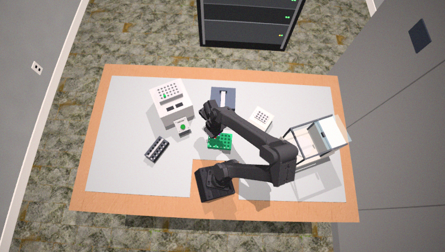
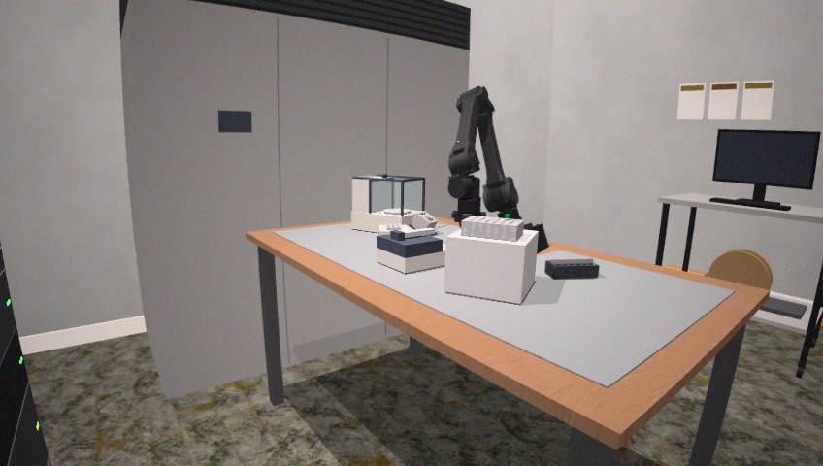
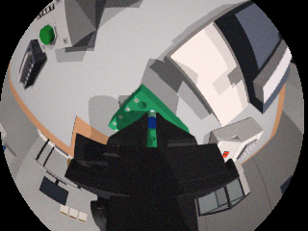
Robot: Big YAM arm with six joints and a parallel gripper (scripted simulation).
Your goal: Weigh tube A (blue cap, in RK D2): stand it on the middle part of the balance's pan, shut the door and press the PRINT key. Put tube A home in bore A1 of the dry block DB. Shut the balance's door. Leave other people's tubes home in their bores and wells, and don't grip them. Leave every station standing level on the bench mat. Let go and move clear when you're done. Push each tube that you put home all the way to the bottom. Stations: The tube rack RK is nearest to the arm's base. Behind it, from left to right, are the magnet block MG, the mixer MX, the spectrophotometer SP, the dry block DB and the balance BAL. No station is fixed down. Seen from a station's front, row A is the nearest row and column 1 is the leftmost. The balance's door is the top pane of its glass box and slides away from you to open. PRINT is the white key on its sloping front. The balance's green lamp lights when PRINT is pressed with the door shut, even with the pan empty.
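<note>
Gripper (image 1: 213,134) (image 3: 151,115) looks clamped on tube A (image 3: 152,123), at/over RK (image 1: 229,144) (image 3: 142,92) toward bench (image 1: 156,214) (image 2: 508,387) (image 3: 91,131) front edge; prob. light, stiff, slick, so grip upright nr cap, gently.

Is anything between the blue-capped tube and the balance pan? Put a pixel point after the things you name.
Yes, the balance's glass box (image 1: 293,135) (image 2: 402,196) (image 3: 228,197): its side wall stands between them. The door (image 1: 330,130) is slid open, so going over the top looks possible.

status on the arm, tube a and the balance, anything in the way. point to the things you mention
Gripper (image 1: 213,135) (image 3: 151,115) shut on tube A (image 3: 152,123), at the green rack (image 1: 222,145) (image 3: 142,96). Lift clear of bore: can't tell. Balance door (image 1: 336,130) open, nothing seen blocking the top opening.
</note>
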